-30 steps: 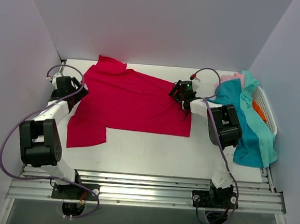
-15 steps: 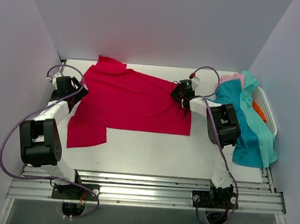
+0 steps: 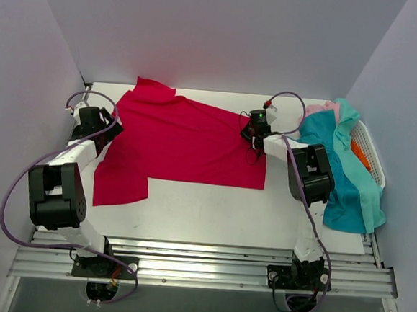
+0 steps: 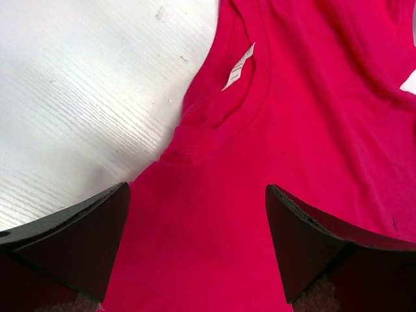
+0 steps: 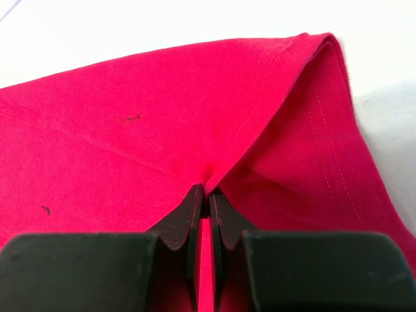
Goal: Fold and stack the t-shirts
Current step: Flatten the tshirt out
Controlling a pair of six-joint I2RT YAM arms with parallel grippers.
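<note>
Two grippers meet the red t-shirt (image 3: 180, 143) spread on the tabletop (image 3: 212, 207): right gripper (image 5: 207, 194), centre frame, pinches a fold; left gripper (image 4: 195, 208) gapes wide below the collar (image 4: 221, 104).

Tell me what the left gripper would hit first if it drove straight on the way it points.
Most likely the red t-shirt: the left gripper, open, hangs over cloth just short of the collar. The gap is unclear.

Red tee (image 3: 184, 143): spread mostly flat, mid-desk (image 3: 211, 214), neck with white label (image 4: 238, 66) toward left. Right hem pinched into a raised ridge in right claw (image 5: 208, 193). Teal tees (image 3: 350, 189): heaped, far right. Pink tee (image 3: 319, 108): sliver behind them.
</note>
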